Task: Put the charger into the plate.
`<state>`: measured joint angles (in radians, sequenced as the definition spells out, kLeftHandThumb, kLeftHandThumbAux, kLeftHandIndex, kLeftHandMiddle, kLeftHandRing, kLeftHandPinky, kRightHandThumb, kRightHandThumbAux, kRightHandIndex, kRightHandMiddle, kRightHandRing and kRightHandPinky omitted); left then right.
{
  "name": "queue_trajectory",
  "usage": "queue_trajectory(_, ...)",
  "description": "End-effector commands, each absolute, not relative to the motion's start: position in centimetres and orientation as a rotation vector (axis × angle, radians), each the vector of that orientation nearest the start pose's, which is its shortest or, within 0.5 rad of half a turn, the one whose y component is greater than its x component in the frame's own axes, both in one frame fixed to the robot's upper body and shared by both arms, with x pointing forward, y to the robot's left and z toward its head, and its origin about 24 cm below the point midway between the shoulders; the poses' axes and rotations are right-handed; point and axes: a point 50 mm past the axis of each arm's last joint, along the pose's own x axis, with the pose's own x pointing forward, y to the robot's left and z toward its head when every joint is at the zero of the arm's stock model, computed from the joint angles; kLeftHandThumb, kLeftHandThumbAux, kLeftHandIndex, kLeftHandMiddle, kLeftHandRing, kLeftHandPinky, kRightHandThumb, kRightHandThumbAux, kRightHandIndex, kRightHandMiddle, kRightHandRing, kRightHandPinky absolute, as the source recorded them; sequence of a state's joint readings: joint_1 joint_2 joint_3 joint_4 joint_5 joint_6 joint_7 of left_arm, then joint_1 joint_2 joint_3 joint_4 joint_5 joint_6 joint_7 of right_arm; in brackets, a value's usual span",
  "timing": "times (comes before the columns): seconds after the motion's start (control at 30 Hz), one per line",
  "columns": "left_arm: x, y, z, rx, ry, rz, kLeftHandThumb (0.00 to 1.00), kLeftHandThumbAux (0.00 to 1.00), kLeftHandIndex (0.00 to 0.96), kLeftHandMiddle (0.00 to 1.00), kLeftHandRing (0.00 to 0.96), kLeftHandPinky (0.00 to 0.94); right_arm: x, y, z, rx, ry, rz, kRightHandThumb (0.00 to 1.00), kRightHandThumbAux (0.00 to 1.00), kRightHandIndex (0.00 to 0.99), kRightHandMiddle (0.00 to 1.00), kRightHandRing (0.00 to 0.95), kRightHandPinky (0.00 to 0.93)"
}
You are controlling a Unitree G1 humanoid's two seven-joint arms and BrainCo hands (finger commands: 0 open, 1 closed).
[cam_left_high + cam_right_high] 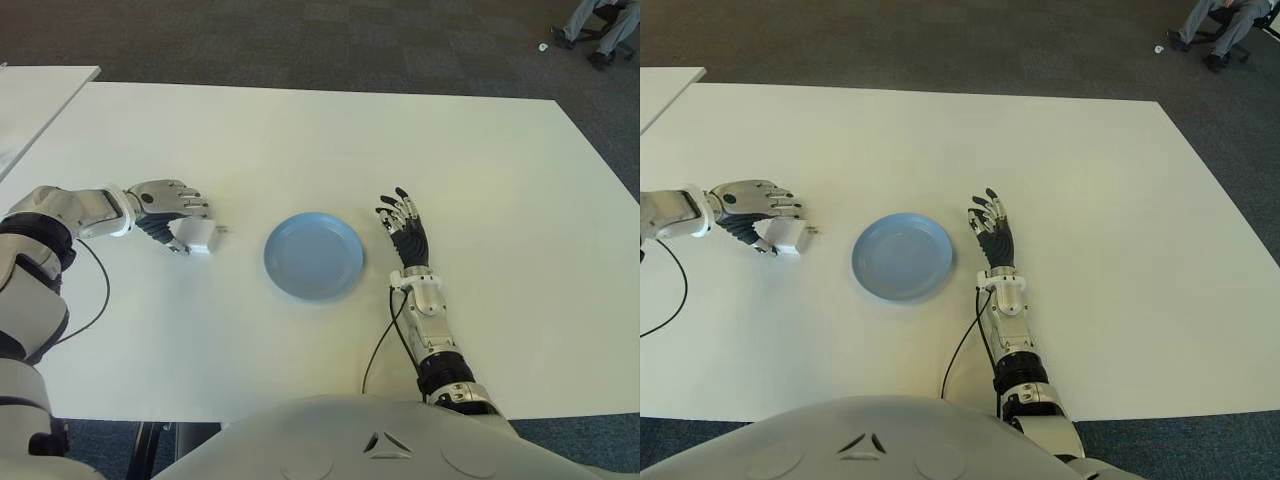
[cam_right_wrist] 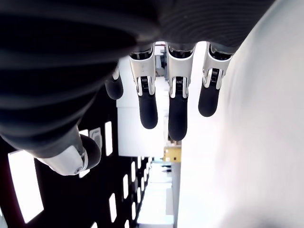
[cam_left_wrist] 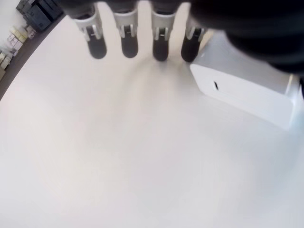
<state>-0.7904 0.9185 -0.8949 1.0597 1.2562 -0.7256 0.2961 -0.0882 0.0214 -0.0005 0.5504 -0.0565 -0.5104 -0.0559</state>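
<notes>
The white charger (image 1: pixel 203 237) lies on the white table (image 1: pixel 300 140), left of the light-blue plate (image 1: pixel 313 255). My left hand (image 1: pixel 168 208) hovers just over the charger's left side. Its fingers reach above the block's top and the thumb sits beside it. In the left wrist view the four fingers (image 3: pixel 128 42) point out straight, and the charger (image 3: pixel 247 90) sits off to one side of them, not clasped. Nothing lies in the plate. My right hand (image 1: pixel 405 225) shows right of the plate with its fingers spread and holding nothing.
A second white table (image 1: pixel 40 95) borders the far left corner. A seated person's legs (image 1: pixel 600 25) show at the far right on the dark carpet. Cables run from both wrists toward the table's near edge.
</notes>
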Motion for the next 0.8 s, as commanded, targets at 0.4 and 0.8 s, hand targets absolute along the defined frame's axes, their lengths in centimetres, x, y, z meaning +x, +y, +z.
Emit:
queue_trajectory(0.4, 31.3, 27.3, 3.8, 2.07, 0.293, -1.218, 0.224, 0.218, 0.0, 0.071, 0.077, 0.144, 24.9, -13.3, -1.5, -0.034, -0.024, -0.001, 0.083, 0.551, 0.0, 0.233, 0.276, 0.216)
queue_trajectory(0.8, 31.6, 26.3, 3.9, 2.058, 0.527, -1.248, 0.235, 0.265, 0.034, 0.398, 0.485, 0.596, 24.9, -13.0, -1.4, -0.026, -0.021, -0.001, 0.081, 0.551, 0.0, 0.243, 0.282, 0.216)
